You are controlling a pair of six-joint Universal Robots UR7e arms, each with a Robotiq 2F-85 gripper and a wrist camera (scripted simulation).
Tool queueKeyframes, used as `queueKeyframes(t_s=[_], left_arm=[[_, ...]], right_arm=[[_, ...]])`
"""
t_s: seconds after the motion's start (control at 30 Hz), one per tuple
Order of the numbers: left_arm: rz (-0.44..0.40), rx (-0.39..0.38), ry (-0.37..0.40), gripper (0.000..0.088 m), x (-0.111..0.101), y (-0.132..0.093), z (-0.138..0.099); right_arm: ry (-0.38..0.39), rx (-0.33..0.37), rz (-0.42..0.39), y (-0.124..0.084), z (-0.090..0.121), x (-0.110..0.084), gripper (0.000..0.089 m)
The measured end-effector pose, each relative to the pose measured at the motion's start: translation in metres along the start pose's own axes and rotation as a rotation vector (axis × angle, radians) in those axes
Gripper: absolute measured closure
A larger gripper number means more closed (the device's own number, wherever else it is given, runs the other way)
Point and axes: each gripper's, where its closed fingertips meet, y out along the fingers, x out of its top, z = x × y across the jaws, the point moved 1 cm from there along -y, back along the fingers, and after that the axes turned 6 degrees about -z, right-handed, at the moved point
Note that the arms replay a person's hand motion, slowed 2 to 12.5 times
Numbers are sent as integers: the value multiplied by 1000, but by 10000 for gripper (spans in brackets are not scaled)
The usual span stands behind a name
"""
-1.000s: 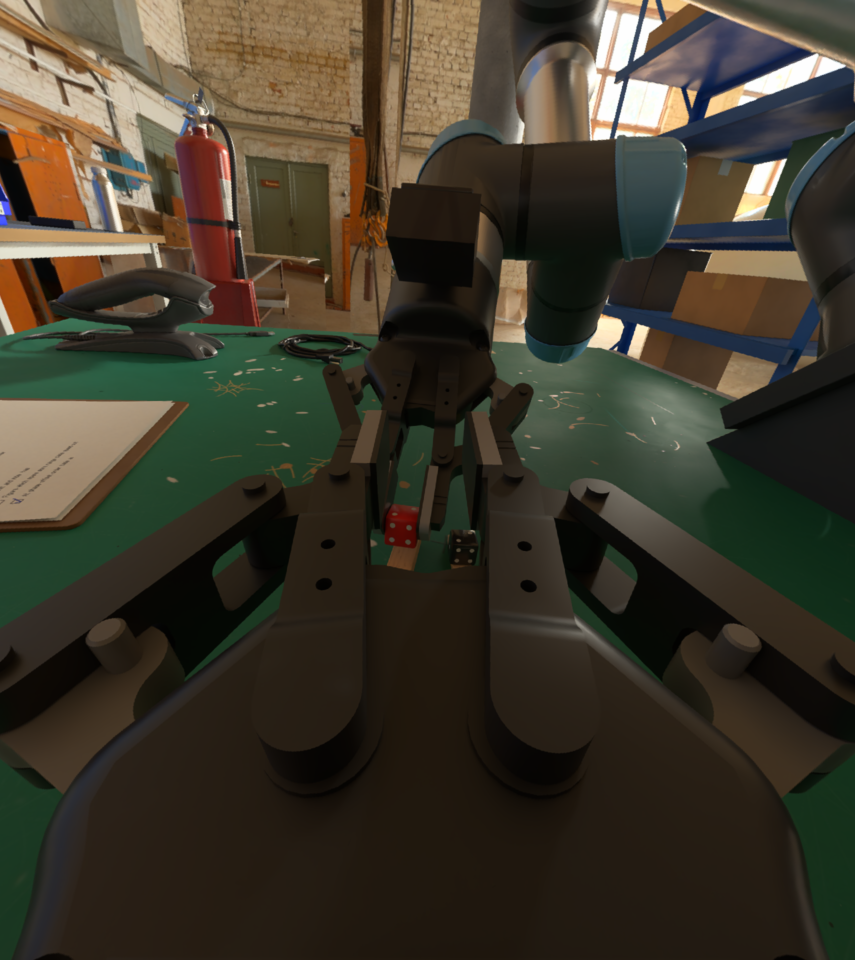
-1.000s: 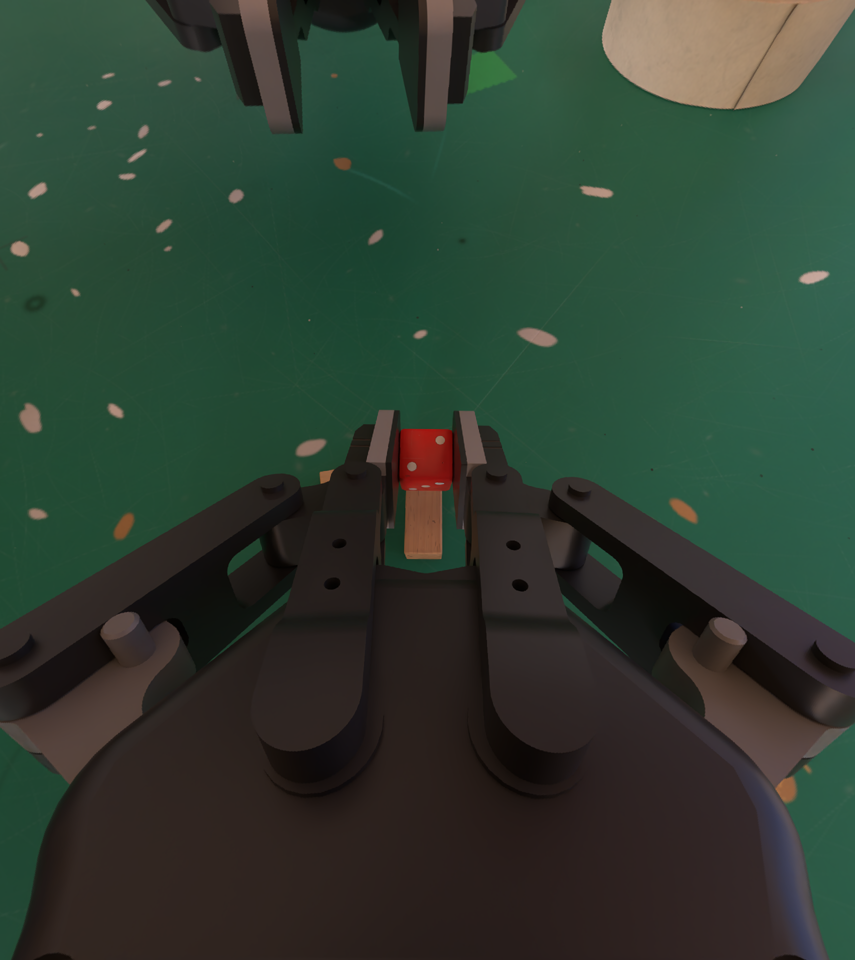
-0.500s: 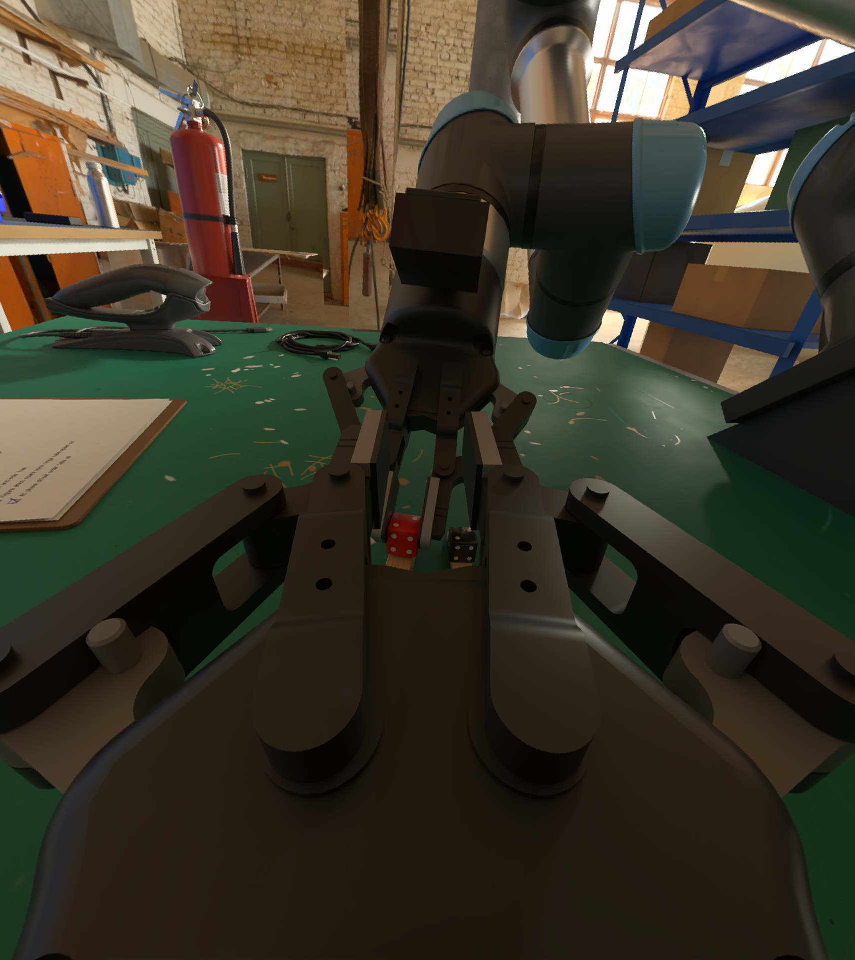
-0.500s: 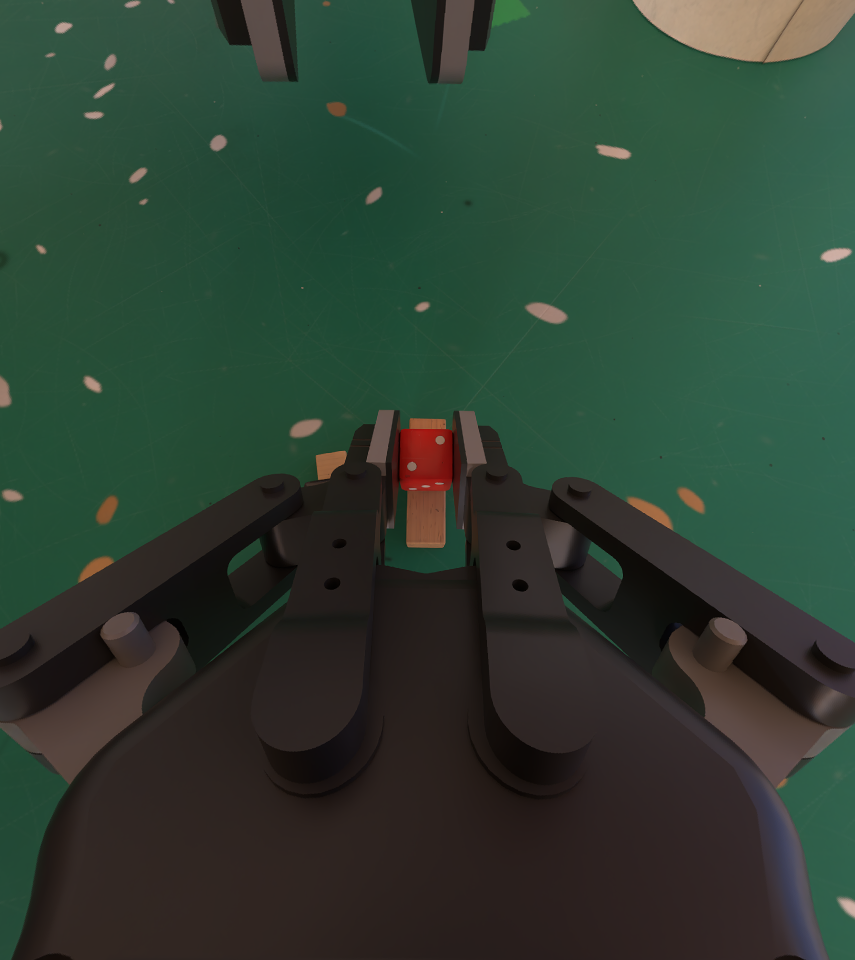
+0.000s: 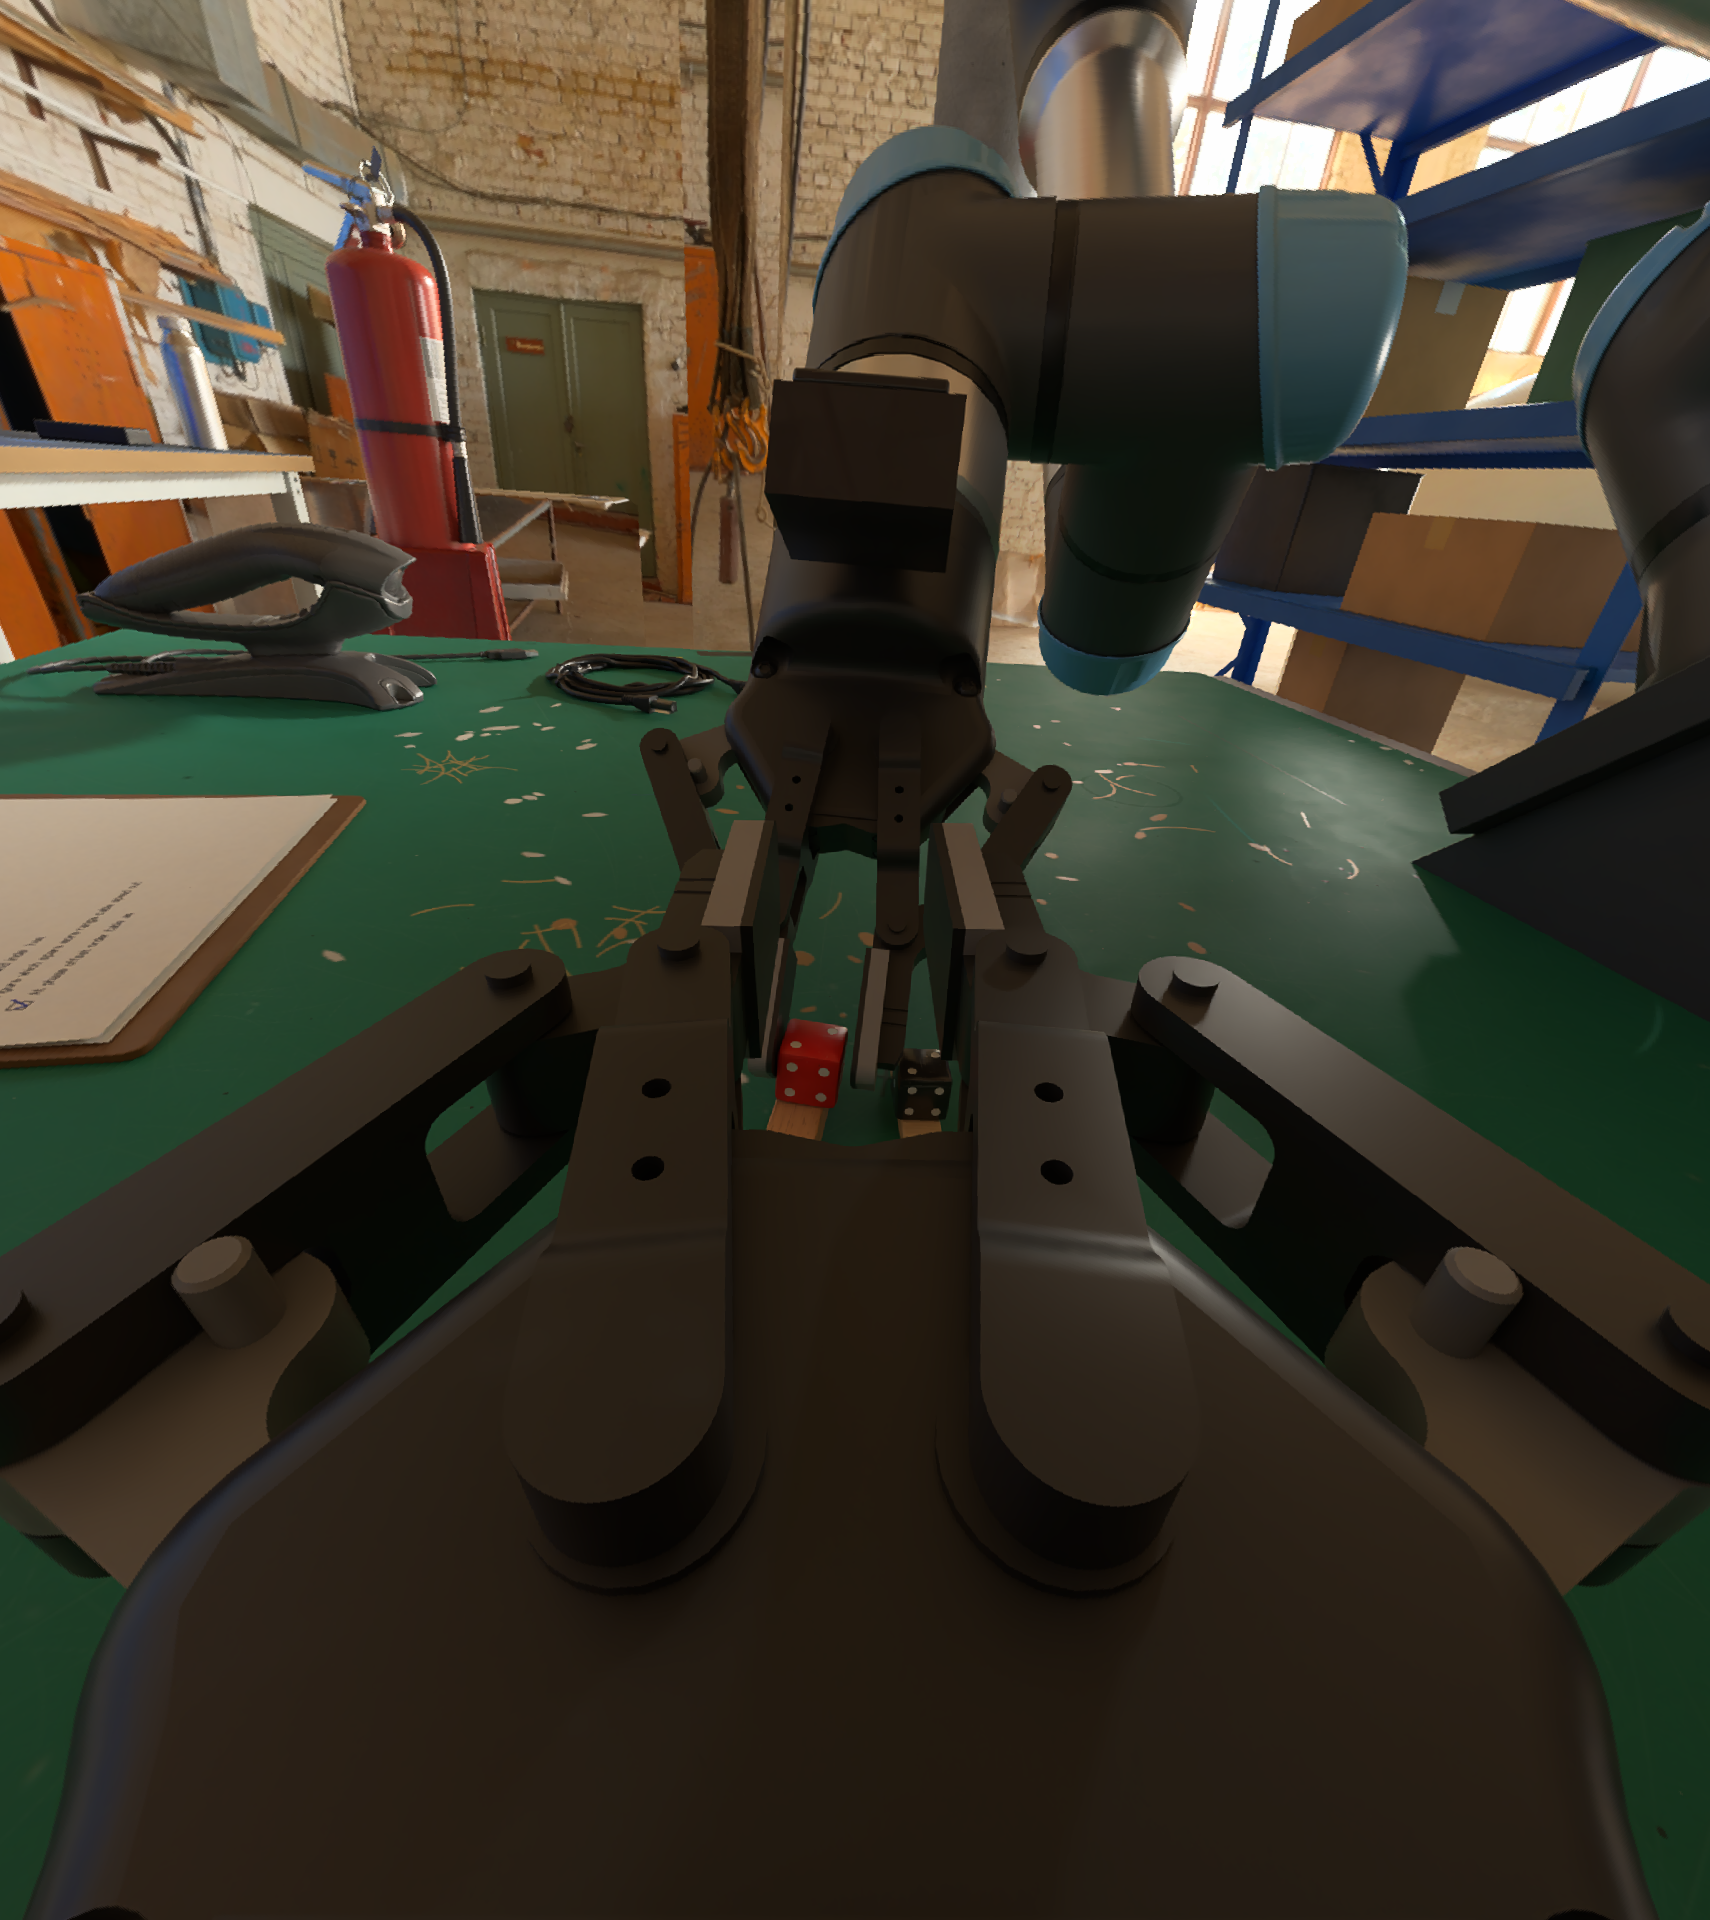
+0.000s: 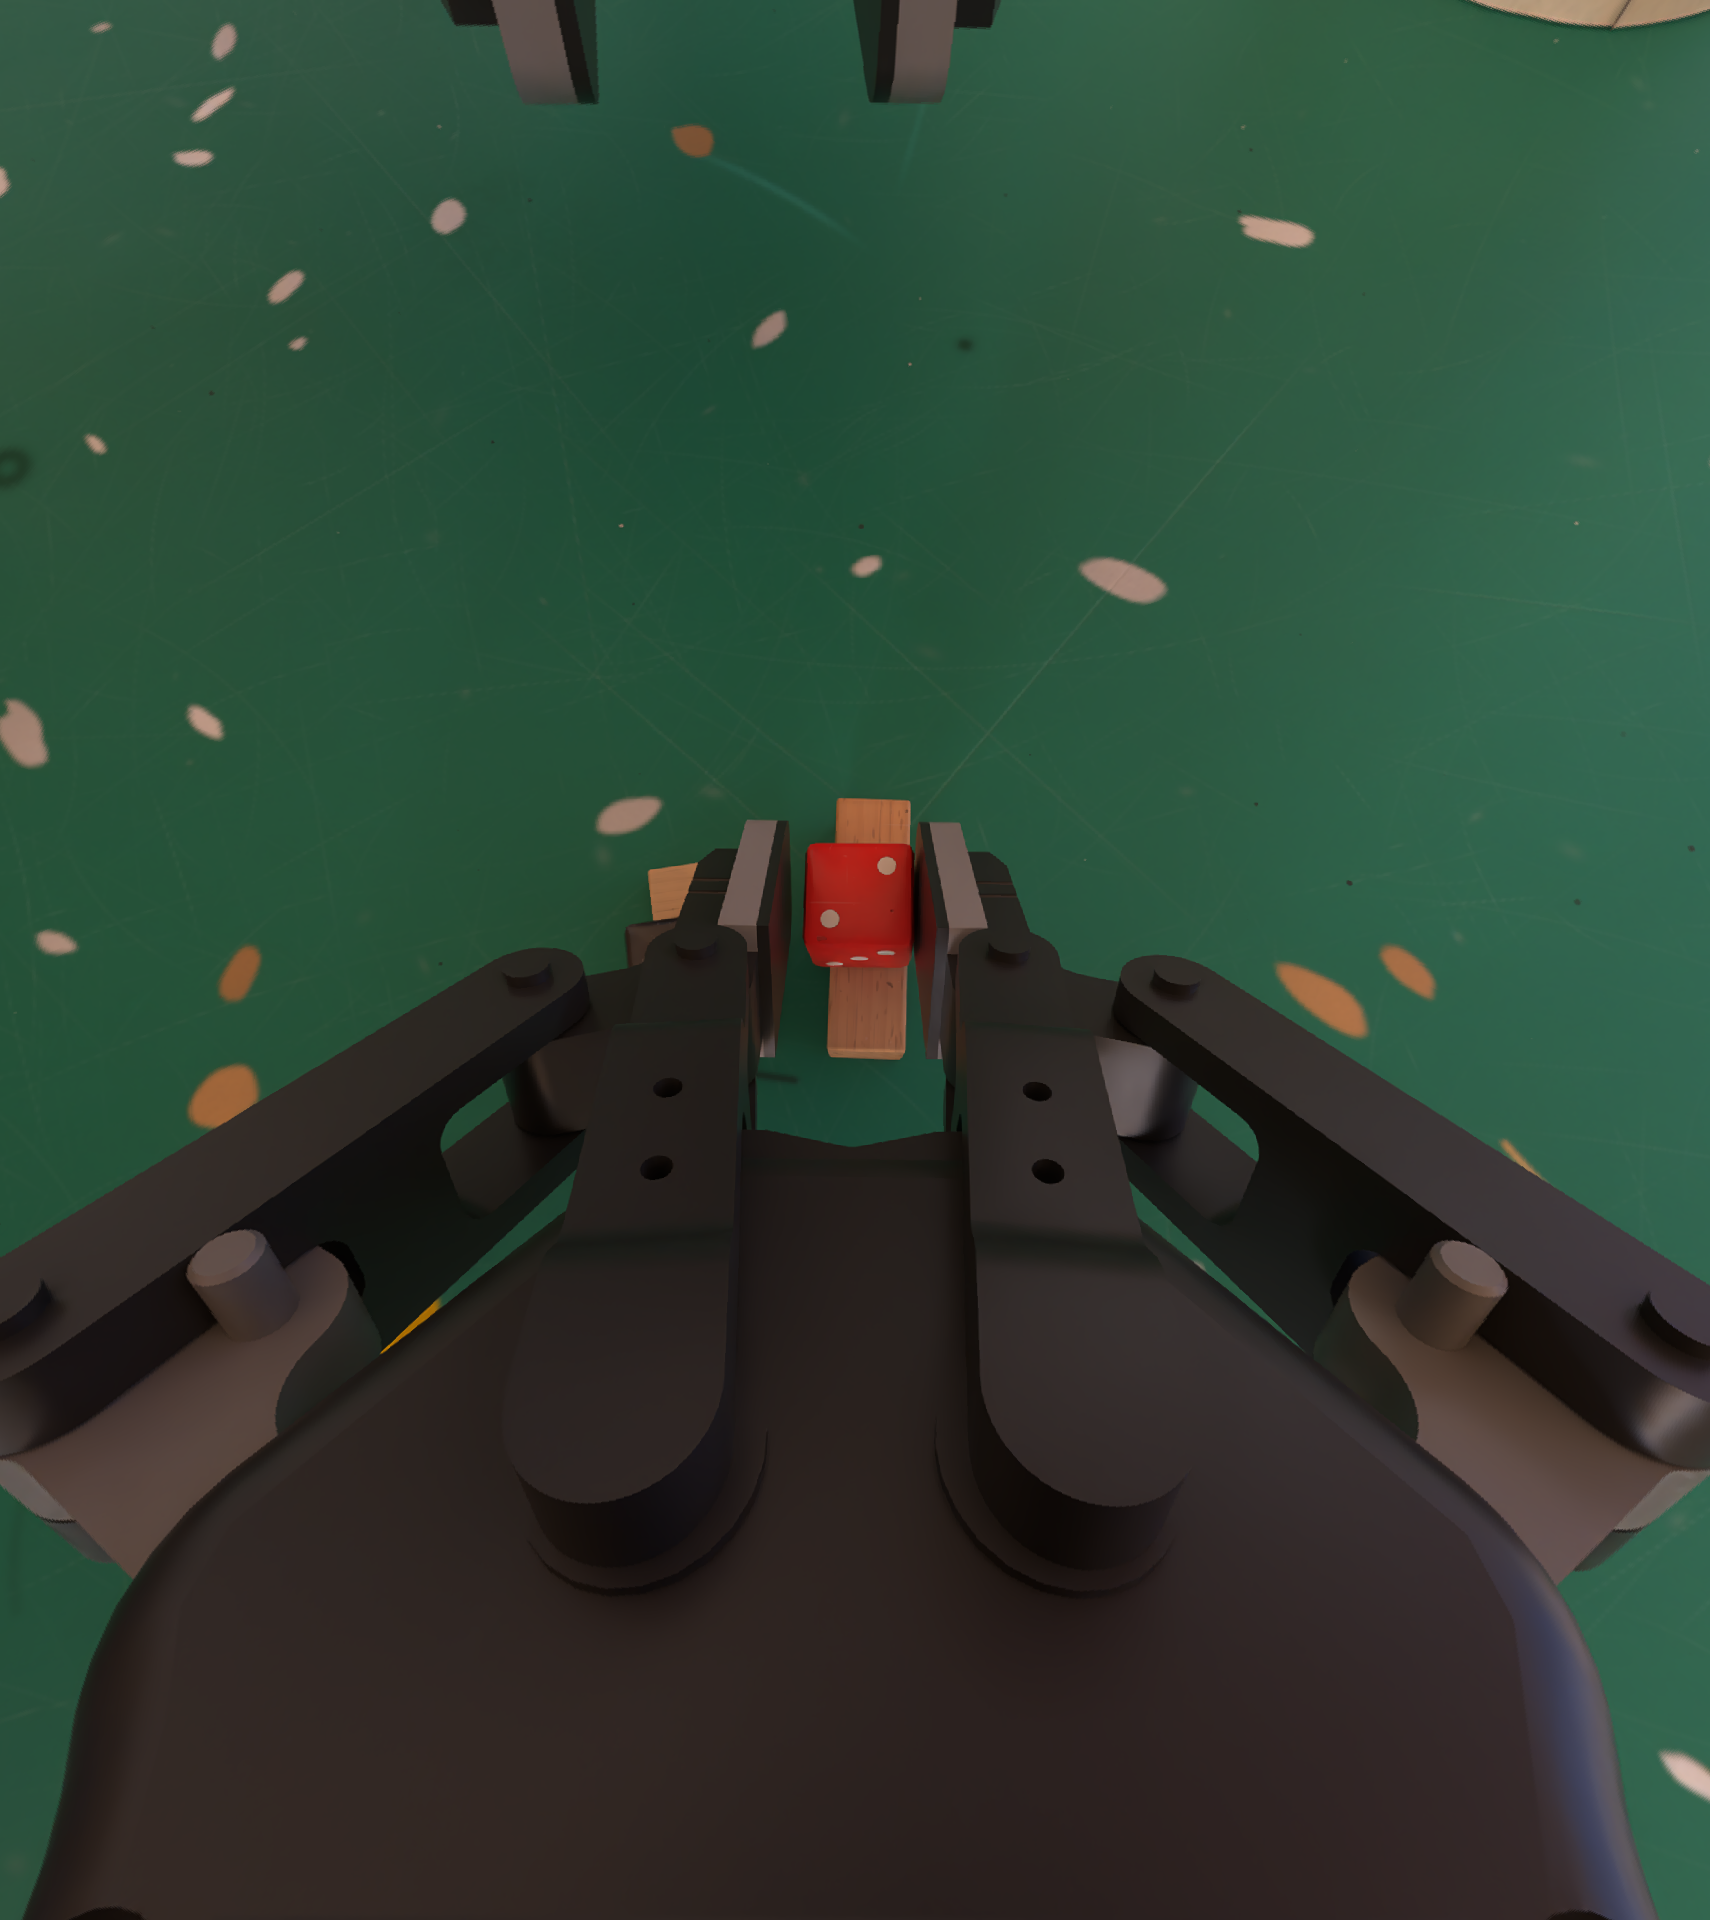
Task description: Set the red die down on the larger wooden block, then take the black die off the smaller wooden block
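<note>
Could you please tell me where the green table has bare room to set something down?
Free: the green table between the left gripper and right gripper, and the strip between the brown clipboard and that left gripper. Crowded: around the red die on the larger wooden block and the black die on the smaller wooden block.

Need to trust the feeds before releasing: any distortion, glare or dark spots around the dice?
Left wrist view: strong wide-angle bending at the edges, bright windows upper right, black die dim in shade. Right wrist view: even light, no glare, red die sharp on the larger wooden block.
</note>
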Motion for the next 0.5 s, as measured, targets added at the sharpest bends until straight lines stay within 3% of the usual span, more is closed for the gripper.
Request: queueKeyframes(t_s=[0.37, 0.5], left_arm=[[3, -2, 3, 624, 0, 0, 0], [5, -3, 3, 624, -1, 0, -1]], right_arm=[[-15, 14, 47, -18, -1, -5, 625], [-26, 79, 42, -26, 9, -4, 631]])
